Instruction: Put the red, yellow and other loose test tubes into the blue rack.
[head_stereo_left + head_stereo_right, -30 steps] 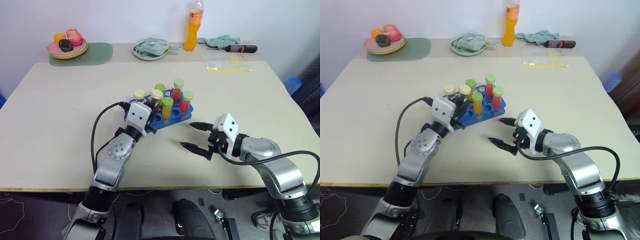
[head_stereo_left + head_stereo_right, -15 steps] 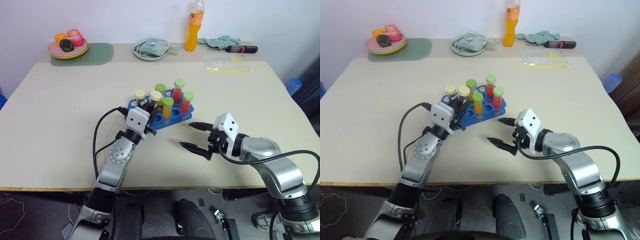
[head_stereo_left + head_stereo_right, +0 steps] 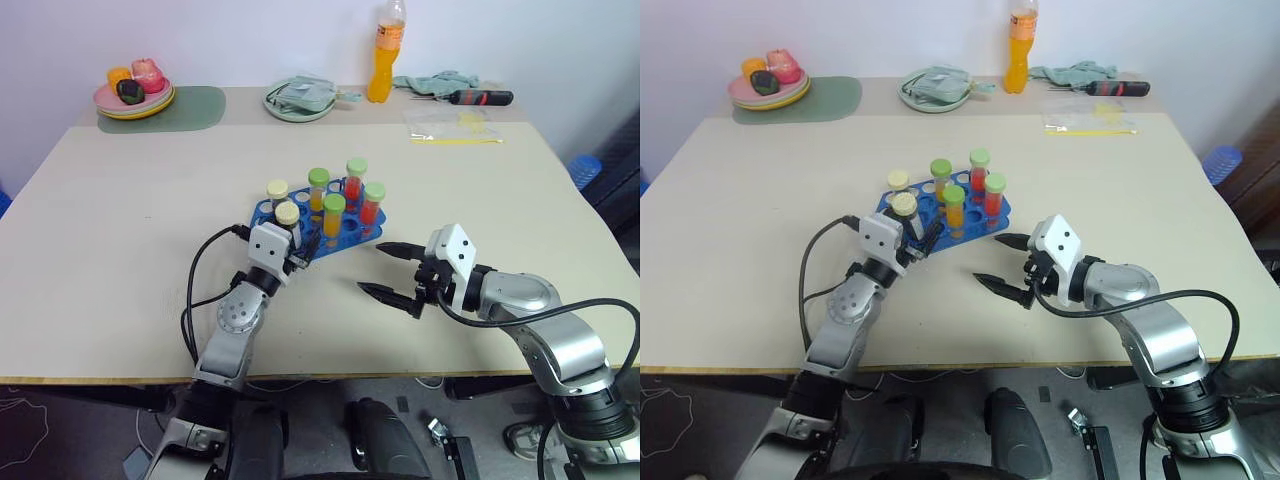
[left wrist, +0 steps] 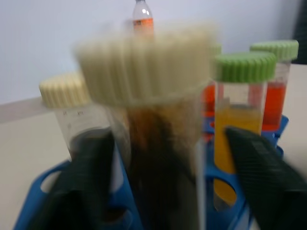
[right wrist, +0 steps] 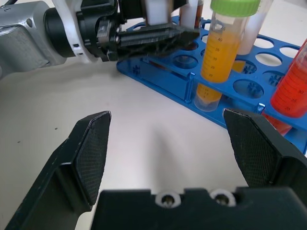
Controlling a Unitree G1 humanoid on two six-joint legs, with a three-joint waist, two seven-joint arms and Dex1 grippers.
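Printed graduation marks with small numerals run down the side of the orange tube (image 5: 222, 45) with the green cap, standing in the blue rack (image 5: 268, 91); the figures look like 40, 35 and 30, though they are faint. The cream-capped tube (image 4: 79, 124) also carries small printed figures, too blurred to read. No other text is legible.

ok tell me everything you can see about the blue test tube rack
The blue rack looks like moulded plastic, a flat top plate of round holes on short legs, standing level near the table's middle. Six capped tubes stand upright in it: cream caps on the robot's left, green caps over orange and red liquid on its right. The left hand sits at its near edge.
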